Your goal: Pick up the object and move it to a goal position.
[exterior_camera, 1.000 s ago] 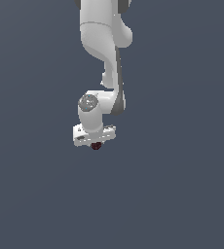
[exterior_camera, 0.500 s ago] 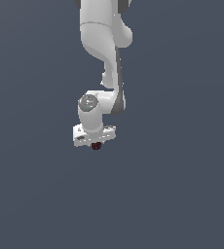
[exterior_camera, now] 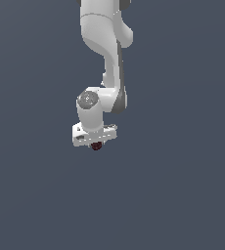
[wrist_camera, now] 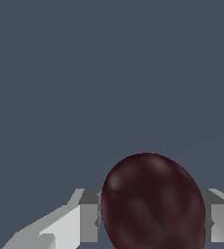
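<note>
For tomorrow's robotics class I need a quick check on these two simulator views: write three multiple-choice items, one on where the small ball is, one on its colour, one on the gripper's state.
1. Where is the ball?
A. Between the gripper's fingers
B. Lying apart from the arm
C. On top of the arm's wrist

2. What colour is the ball?
A. Bright yellow
B. Dark red-maroon
C. White

3. How is the gripper?
A. Wide open, holding nothing
B. Out of view
C. Shut on the ball

Answers:
1 A: the ball sits just under the white gripper, and the wrist view shows a grey finger on either side of it.
2 B: the wrist view shows it dark maroon.
3 C: both fingers meet the ball's sides.
</note>
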Controlling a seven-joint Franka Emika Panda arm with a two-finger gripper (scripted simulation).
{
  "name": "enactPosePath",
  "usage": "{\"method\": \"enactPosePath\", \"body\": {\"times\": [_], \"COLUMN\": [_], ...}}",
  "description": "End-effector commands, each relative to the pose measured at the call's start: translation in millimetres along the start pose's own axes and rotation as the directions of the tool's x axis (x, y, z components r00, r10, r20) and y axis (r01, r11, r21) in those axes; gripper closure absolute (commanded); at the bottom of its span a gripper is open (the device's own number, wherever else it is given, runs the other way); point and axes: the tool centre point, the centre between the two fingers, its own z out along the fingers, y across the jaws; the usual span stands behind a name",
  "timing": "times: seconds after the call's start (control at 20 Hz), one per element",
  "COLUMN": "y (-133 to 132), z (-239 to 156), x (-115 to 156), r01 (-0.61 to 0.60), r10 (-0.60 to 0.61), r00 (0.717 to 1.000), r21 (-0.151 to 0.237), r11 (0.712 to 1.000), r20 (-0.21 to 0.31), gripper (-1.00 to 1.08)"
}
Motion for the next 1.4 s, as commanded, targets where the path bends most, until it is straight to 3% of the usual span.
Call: {"method": "enactPosePath", "body": {"times": [0.0,0.95,1.35], "y": [0,-1,-1], "z": [-15,-180,-225], "x": [7,84,108], "r01": [0.0,0.0,0.001], "r10": [0.0,0.0,-0.001], "r00": [1.0,1.0,1.0], "r21": [-0.001,-0.001,0.0], "r11": [1.0,1.0,1.0], "r20": [-0.002,-0.002,-0.002], "gripper": [1.08,1.08,1.08]}}
